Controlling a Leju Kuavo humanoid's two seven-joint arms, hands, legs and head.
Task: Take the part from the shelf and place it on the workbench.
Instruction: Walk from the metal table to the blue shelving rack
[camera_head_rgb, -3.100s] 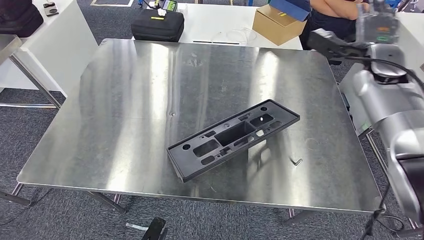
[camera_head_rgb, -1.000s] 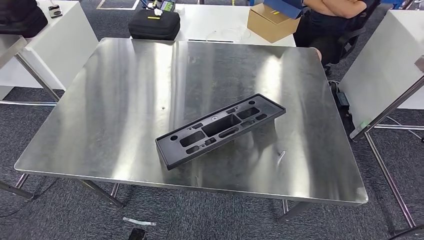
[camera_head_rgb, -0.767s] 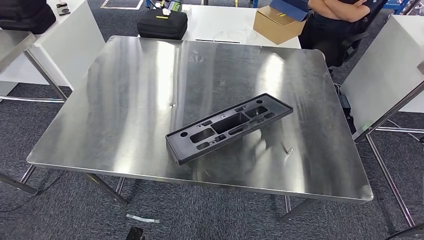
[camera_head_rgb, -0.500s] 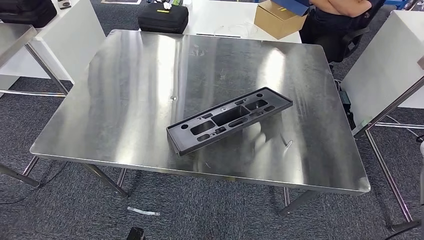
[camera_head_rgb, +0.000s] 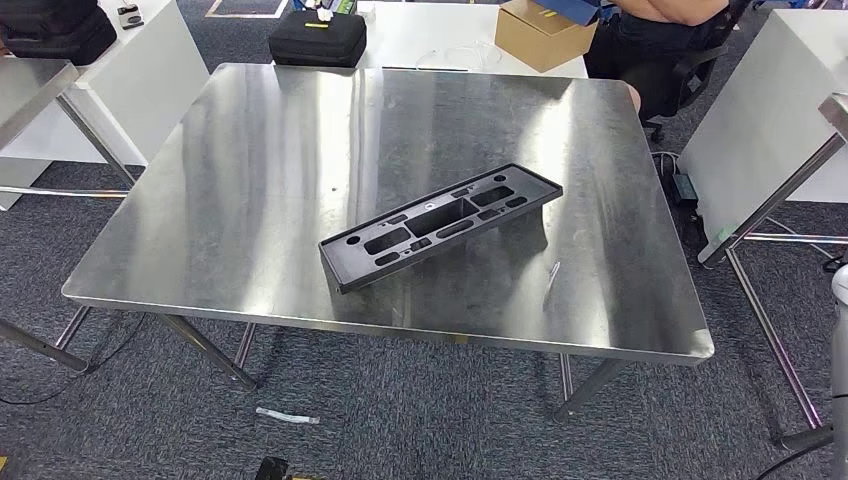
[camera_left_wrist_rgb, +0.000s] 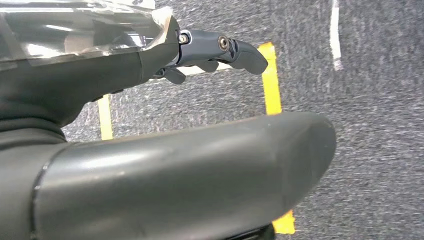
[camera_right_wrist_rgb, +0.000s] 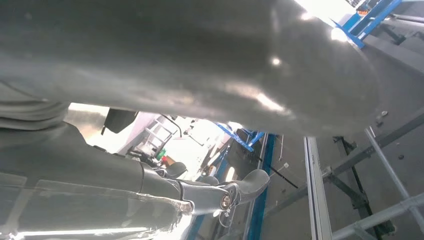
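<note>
Part delivered; placement appears complete.
The black part (camera_head_rgb: 440, 227) lies flat near the workbench (camera_head_rgb: 250, 200) middle. Left hand (camera_left_wrist_rgb: 210, 50) and right hand (camera_right_wrist_rgb: 220, 192) hold nothing, fingers apart.

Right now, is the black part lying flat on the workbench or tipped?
Flat: the black part lies open face up on the workbench, and no hand touches it.

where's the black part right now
In the head view the black part lies flat on the steel workbench, right of its centre and toward the near edge, running diagonally, with a small metal piece just to its right.
</note>
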